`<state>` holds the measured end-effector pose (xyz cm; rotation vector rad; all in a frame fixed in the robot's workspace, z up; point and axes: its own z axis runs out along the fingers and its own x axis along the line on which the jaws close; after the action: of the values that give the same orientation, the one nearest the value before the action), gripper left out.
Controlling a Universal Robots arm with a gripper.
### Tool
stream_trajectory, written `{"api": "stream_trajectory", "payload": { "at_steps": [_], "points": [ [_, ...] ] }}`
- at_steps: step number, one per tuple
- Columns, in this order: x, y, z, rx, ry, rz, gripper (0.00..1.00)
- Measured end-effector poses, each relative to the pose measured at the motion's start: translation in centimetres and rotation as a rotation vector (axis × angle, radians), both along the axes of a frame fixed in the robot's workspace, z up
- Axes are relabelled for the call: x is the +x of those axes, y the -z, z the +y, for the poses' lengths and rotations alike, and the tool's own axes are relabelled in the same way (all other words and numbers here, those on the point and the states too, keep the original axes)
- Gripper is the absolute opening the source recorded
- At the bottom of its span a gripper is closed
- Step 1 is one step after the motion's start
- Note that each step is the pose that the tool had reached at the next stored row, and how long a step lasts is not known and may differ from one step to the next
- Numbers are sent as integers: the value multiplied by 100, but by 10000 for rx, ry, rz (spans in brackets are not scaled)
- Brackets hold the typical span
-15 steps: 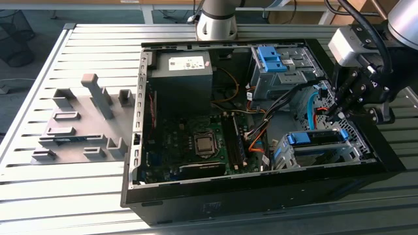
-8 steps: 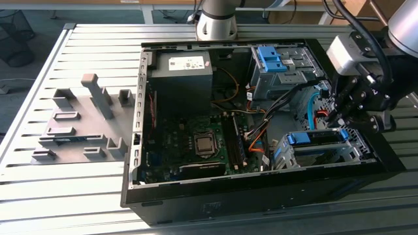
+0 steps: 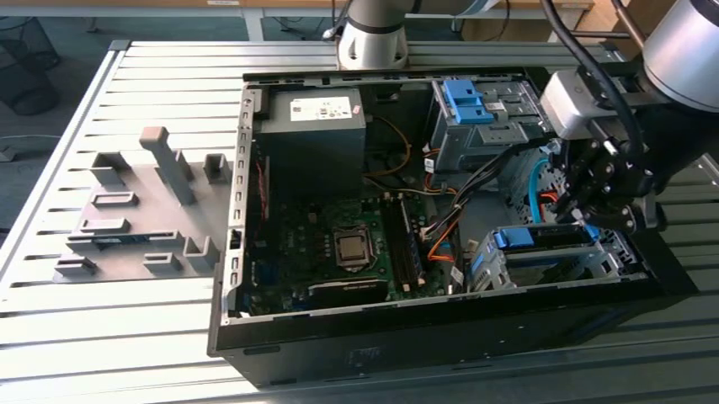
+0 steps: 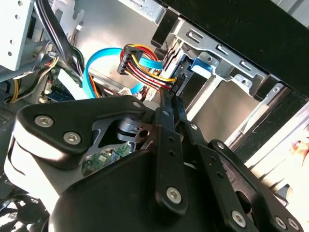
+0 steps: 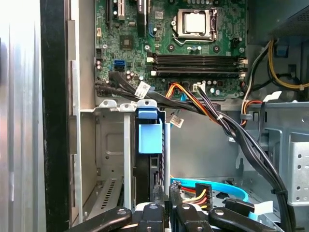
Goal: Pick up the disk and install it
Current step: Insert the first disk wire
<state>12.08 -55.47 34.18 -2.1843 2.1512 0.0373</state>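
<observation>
A robotics lab or workshop: an opened computer case (image 3: 450,252) lies on a slatted metal bench (image 3: 135,337) beside a grey fixture block (image 3: 141,210), with the robot arm's base (image 3: 371,34) mounted behind.

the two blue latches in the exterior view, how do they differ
The upper blue latch sits on the drive cage at the far end of the computer case; the lower blue latch sits on the near cage, just below the gripper. The upper one stands clear of the arm and looks chunkier; the lower one lies flatter. Both are blue plastic on grey metal cages.
</observation>
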Motion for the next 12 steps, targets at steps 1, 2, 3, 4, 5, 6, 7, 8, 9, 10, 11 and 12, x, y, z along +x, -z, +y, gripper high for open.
{"api": "stream_trajectory", "payload": {
  "at_steps": [1, 2, 3, 4, 5, 6, 7, 8, 9, 10, 11, 12],
  "points": [
    [-5, 4, 0, 0, -20, -36, 16],
    [-7, 6, -1, -3, -75, -48, 16],
    [-7, 8, -2, -5, -158, -52, 16],
    [-10, 13, -10, -3, -200, -54, 16],
    [-12, 18, -24, -2, -225, -54, 16],
    [-13, 22, -36, -2, -241, -54, 16],
    [-13, 27, -43, -1, -244, -53, 16],
    [-13, 33, -43, 1, -244, -53, 16],
    [-13, 37, -43, 0, -245, -54, 16],
    [-13, 40, -44, -3, -245, -55, 16],
    [-13, 45, -44, -1, -245, -56, 16],
    [-13, 49, -44, -1, -243, -56, 16]
  ]
}}
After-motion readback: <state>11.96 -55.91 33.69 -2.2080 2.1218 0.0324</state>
